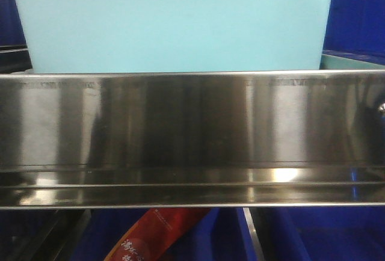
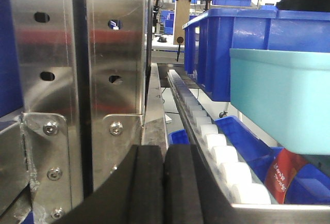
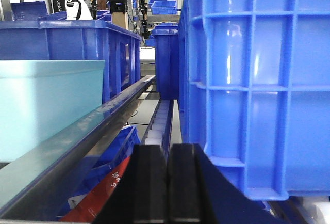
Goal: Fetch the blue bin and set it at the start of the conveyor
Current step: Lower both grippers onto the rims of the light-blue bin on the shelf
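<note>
Exterior front-facing view is filled by the blue bin (image 1: 174, 23), a smooth, matte aqua plastic tub with a thickened rim band. It stands just behind a brushed, mirror-bright stainless-steel rail (image 1: 192, 135). Below the rail a glossy red packet (image 1: 159, 237) shows among dark blue bins (image 1: 355, 14). In the left wrist view the left gripper (image 2: 165, 152) has its flat black pads pressed together on nothing, beside a bolted steel upright (image 2: 113, 53) and a row of white cylindrical rollers (image 2: 221, 154); the tub sits apart to its right. The right gripper (image 3: 167, 152) is likewise closed and empty, with the tub to its left and a ribbed royal-blue crate (image 3: 258, 79) close on its right.
</note>
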Robot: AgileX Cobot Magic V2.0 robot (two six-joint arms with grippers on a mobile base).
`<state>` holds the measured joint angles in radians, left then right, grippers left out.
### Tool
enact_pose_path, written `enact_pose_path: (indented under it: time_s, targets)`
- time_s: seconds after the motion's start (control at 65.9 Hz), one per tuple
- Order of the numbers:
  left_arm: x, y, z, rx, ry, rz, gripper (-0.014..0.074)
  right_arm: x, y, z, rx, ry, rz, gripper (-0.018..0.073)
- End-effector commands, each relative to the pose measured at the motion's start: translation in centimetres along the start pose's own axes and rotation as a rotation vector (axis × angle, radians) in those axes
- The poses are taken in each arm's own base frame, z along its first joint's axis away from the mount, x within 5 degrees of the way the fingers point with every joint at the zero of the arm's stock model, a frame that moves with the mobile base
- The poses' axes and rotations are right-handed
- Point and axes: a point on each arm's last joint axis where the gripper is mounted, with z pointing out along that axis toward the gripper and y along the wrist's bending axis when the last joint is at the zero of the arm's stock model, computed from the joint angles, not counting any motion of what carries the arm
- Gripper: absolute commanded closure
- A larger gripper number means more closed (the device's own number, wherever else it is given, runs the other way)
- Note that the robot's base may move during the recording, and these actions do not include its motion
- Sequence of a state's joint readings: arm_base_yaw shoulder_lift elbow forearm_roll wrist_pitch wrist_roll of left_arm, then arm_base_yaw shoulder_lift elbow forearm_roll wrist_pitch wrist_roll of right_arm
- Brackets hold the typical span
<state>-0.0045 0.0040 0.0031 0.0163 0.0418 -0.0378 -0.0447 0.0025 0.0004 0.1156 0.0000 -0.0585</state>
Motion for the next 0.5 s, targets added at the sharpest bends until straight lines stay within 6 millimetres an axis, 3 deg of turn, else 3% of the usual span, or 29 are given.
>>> enact_pose_path:
  time_s: [0.0, 0.486]
  targets:
    - [-0.26, -0.01, -0.05, 0.001, -0.021, -0.002, 0.0707, -0.17, -0.03, -0.02, 0.005, -0.018, -0.004, 0.0721]
    - [-0.28, -0.01, -0.05, 0.001, -0.023, -0.002, 0.0707, -0.17, -0.03, -0.02, 0.005, -0.018, -0.004, 0.0721]
